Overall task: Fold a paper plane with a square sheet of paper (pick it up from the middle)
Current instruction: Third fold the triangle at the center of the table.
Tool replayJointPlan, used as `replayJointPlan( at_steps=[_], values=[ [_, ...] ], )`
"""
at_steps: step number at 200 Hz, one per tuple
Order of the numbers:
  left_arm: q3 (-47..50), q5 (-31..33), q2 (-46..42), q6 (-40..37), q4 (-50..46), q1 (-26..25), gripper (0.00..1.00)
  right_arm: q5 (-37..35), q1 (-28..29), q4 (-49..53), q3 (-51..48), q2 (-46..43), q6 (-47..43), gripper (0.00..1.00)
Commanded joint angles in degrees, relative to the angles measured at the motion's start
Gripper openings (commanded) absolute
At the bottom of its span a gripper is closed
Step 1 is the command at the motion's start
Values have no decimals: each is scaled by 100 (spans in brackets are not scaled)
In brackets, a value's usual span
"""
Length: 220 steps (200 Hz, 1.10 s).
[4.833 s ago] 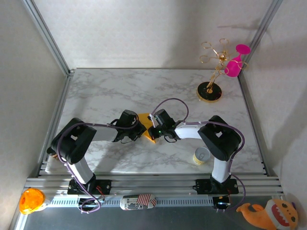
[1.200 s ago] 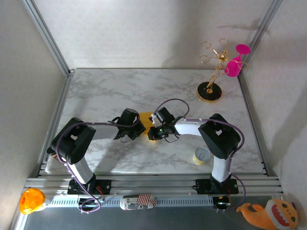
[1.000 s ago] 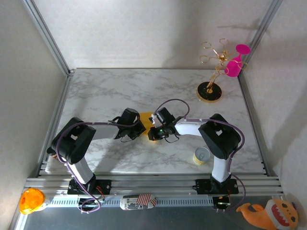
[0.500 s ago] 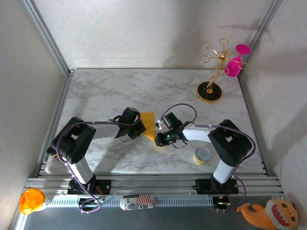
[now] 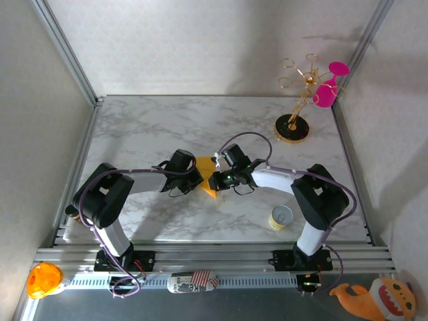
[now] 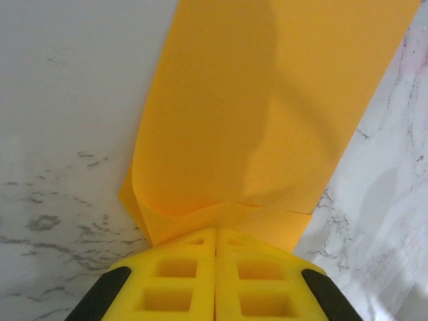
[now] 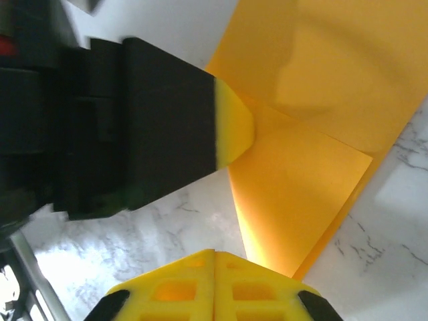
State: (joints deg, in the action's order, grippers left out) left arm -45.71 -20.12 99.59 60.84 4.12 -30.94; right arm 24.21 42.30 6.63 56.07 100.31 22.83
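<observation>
From above, the thin matte yellow-orange square sheet of paper lies partly folded, up and left of the small yellow-labelled tin can and well apart from it. It sits between the left gripper and the right gripper.

In the left wrist view, the left gripper is clamped on the sheet's doubled edge and should hold firm as an anchor.

In the right wrist view, the right gripper, pads together, hovers near a flap's corner, not pressing. It should run squarely along the fold.

Half a second earlier it stood nearer the can.
</observation>
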Motion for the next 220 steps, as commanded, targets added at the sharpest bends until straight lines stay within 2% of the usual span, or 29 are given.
replayJointPlan(
  at_steps=[1,55,94,119,185,220],
  values=[
    [2,282,166,16,-590,-9,7,-2,124,44,148,282,82,7],
    [-134,180,60,-6,-524,-17,8,-325,131,190,56,512,110,6],
    [-186,-196,-399,-131,18,-25,18,-509,137,336,22,669,126,6],
    [22,-194,-607,-224,141,-68,20,-570,130,406,15,765,151,5],
    [291,-125,-426,-335,304,-395,8,-654,135,549,8,857,220,4],
    [315,-203,-262,-386,391,-431,7,-693,131,611,9,850,222,4]
  ],
)
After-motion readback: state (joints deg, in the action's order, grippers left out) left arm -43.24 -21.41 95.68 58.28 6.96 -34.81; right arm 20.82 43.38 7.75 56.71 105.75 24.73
